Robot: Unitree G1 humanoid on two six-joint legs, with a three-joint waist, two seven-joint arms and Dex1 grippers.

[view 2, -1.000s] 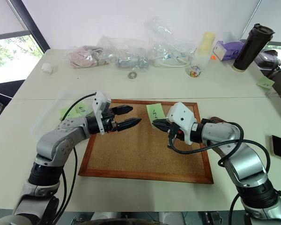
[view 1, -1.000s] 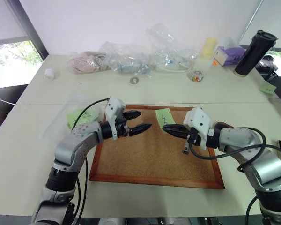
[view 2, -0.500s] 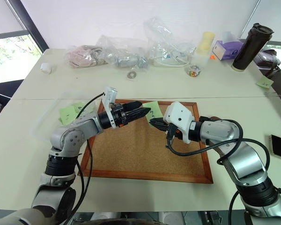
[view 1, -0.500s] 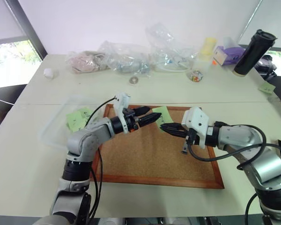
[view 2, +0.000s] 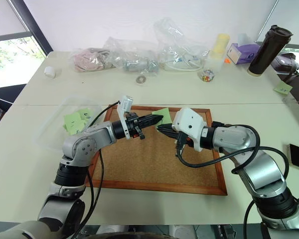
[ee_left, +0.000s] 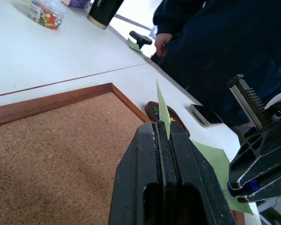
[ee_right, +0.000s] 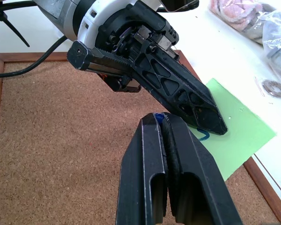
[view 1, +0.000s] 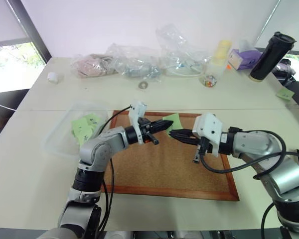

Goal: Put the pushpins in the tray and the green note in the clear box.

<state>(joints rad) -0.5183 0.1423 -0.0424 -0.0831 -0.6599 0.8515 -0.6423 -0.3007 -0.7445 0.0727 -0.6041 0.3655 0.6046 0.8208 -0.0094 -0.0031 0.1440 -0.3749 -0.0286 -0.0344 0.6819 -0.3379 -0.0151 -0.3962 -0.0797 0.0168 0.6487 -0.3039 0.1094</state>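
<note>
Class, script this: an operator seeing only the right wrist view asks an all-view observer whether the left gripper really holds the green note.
Observer: Yes: the left wrist view shows the left gripper with jaws shut on the green note.
Operator: Where is the clear box?
Observer: Beside the corkboard on the robot's left, the clear box holds green notes.
Operator: My right gripper pinches a blue pushpin; where's the tray?
Observer: The tray sits past the corkboard's corner, pins inside.
</note>
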